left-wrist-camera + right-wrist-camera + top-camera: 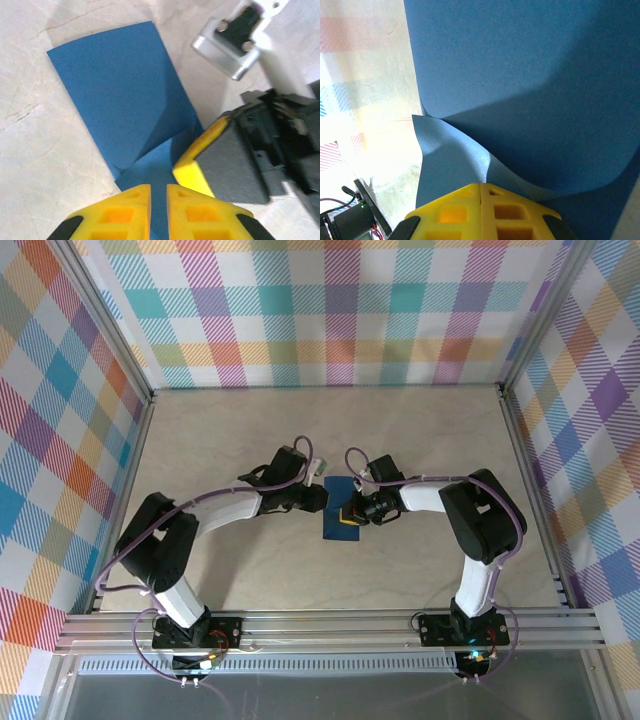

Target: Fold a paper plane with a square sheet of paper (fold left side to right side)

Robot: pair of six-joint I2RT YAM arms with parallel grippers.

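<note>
Top external view puts the thin dark-blue square sheet of paper (341, 530) in the middle of the pale marbled table (250, 440), long axis running near to far. It looks already doubled. Its loose upper layer curls up into the right gripper (481, 186), clamped tight on it. The left gripper (158, 187) sits at the sheet's left edge, a little farther back, its jaws a slit apart and holding nothing.

Two arms bent inward, wrists close together

The left arm (215, 510) and right arm (480, 520) fold toward the centre. The left gripper (158, 187) shows a narrow gap between its fingers. The right gripper (480, 186) has its fingers pressed together
</note>
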